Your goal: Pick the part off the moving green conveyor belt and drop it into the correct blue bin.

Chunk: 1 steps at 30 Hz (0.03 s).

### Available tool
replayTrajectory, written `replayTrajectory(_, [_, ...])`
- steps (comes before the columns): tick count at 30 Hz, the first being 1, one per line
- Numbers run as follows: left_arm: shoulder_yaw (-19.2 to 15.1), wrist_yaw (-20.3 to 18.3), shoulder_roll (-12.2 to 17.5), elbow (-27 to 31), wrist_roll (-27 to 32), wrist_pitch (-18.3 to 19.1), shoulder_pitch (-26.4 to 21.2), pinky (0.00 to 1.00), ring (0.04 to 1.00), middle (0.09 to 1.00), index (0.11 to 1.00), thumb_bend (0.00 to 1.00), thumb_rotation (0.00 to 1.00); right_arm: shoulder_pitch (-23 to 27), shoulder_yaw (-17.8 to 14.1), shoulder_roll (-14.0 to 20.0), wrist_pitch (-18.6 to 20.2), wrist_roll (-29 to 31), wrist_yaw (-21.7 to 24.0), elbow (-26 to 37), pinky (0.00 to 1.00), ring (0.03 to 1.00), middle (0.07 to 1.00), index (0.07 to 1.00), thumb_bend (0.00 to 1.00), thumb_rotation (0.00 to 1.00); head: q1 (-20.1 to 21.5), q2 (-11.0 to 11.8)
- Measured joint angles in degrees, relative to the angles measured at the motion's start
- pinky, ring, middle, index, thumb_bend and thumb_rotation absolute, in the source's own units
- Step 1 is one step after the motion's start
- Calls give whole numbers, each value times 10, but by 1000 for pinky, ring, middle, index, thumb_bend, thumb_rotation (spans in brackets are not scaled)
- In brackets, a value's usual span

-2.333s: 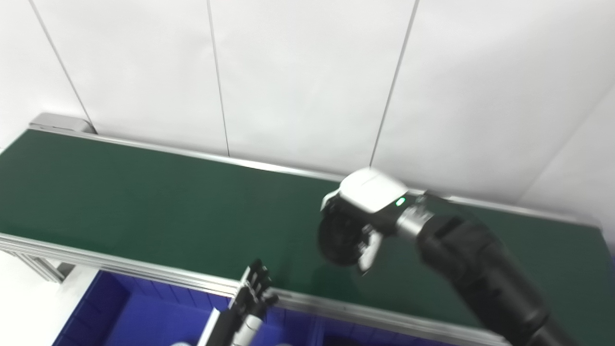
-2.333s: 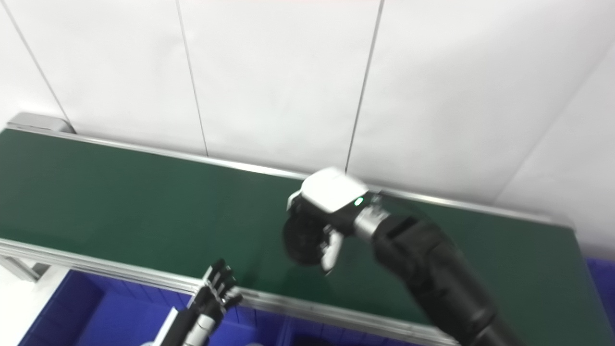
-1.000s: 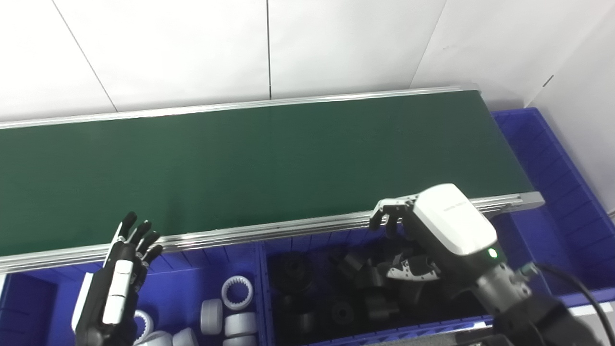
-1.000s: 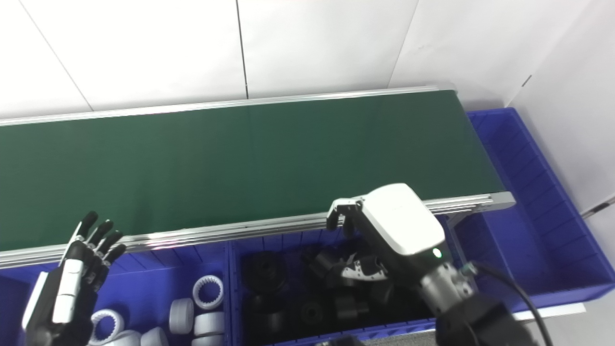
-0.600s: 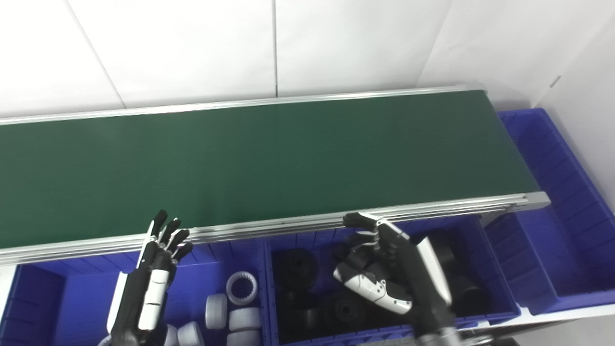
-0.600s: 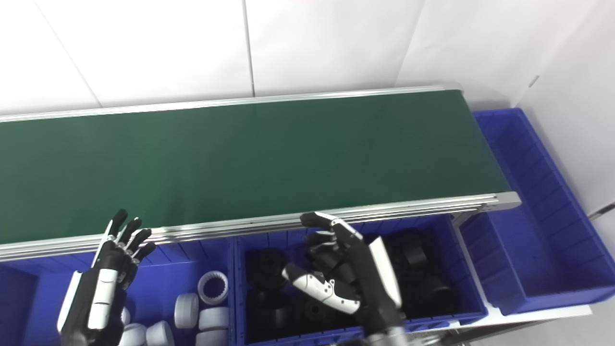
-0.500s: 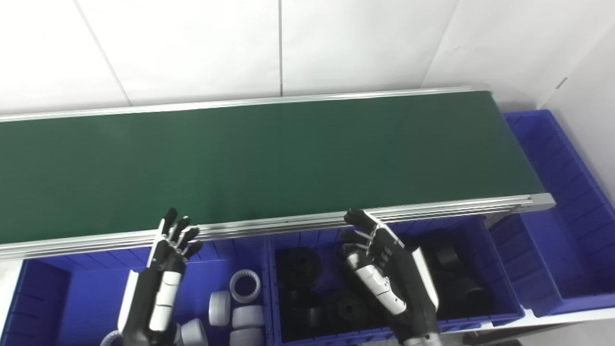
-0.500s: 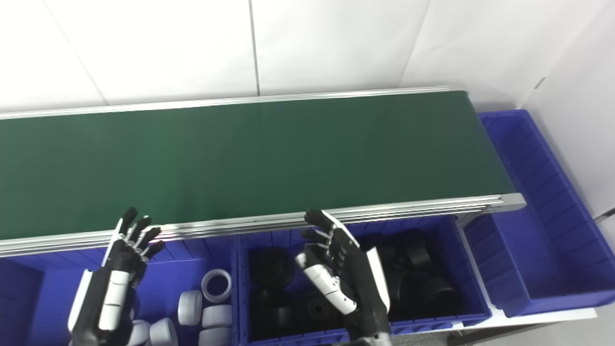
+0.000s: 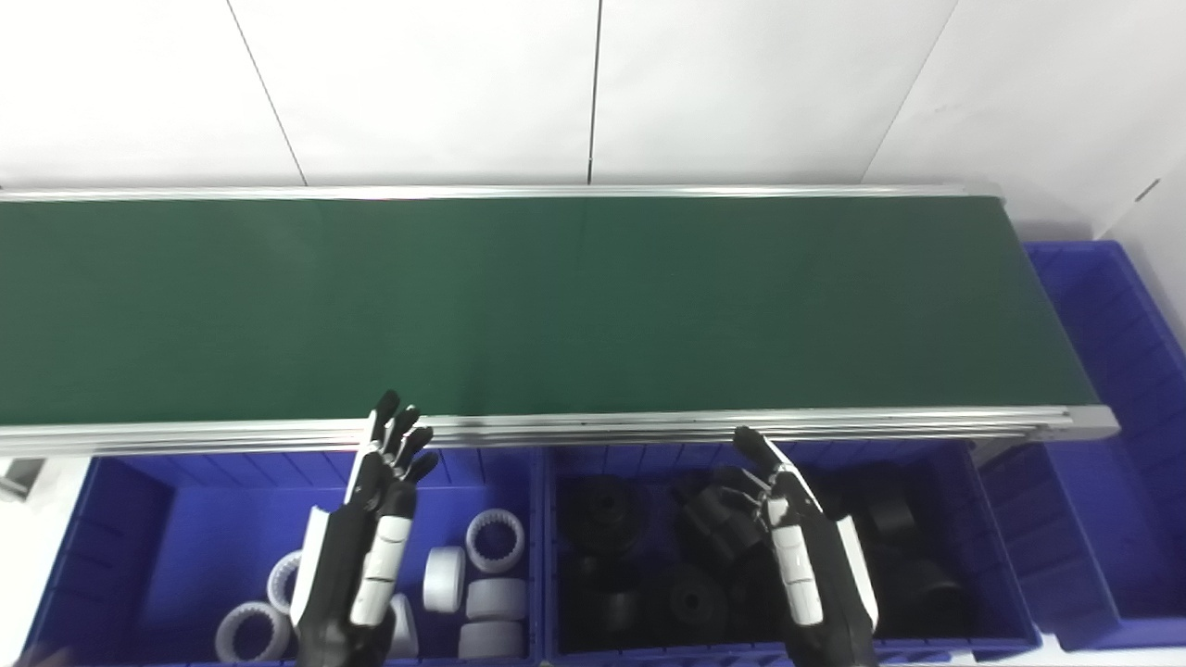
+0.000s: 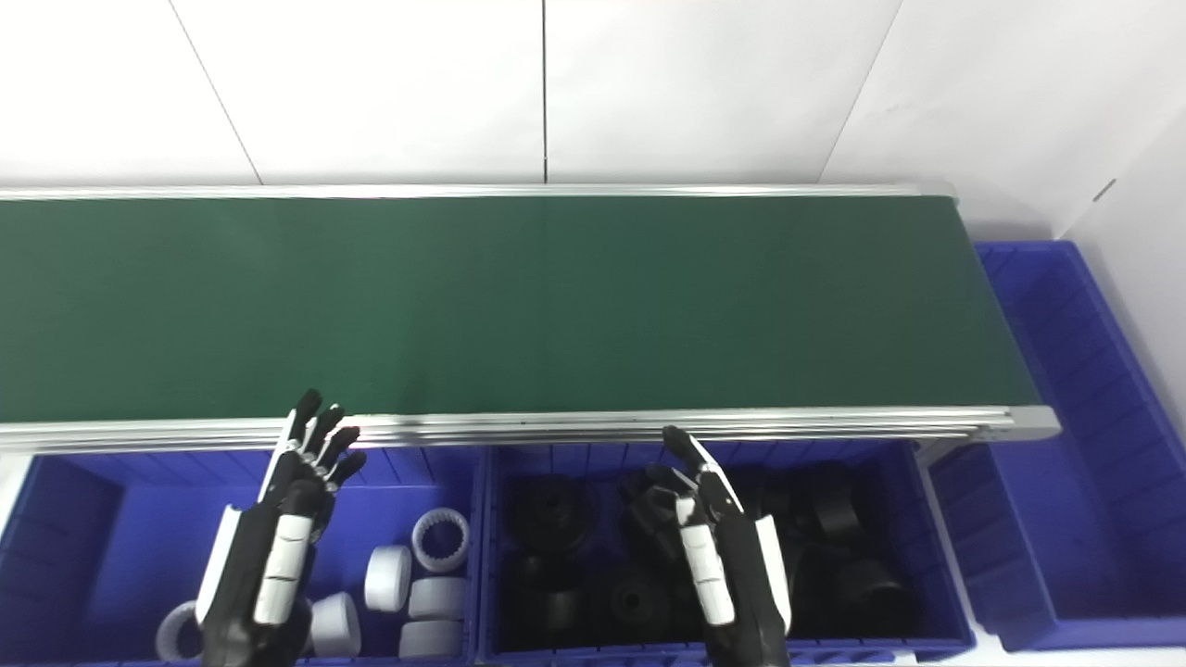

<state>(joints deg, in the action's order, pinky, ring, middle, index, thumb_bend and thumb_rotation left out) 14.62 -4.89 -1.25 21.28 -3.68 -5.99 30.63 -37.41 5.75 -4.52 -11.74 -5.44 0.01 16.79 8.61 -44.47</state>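
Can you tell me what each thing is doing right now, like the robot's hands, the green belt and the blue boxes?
left hand: open, holding nothing, over the bin of white parts.
right hand: open, holding nothing, over the bin of black parts.
green conveyor belt: bare, no part on it.
left blue bin: holds white parts.
middle blue bin: holds many black parts.
right blue bin: nothing seen inside.

The conveyor belt (image 9: 556, 306) looks matt, smooth dark green, like rubber, framed by brushed, shiny metal rails (image 9: 649, 428). The bins (image 9: 139, 537) are ribbed blue plastic with a slight sheen. The white rings (image 9: 494, 539) look like smooth plastic; the black parts (image 9: 602, 505) are dull. Each robot hand (image 9: 371, 547) (image 9: 806, 565) has glossy black-and-white plastic shells.
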Motion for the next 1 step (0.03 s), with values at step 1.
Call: replayTrajectory(1, [0, 3, 0, 0, -4, 0, 1, 904, 933, 973, 1000, 512, 902, 2, -1, 2, -4, -6, -2, -5, 774, 827, 903, 891, 751, 999, 0, 0])
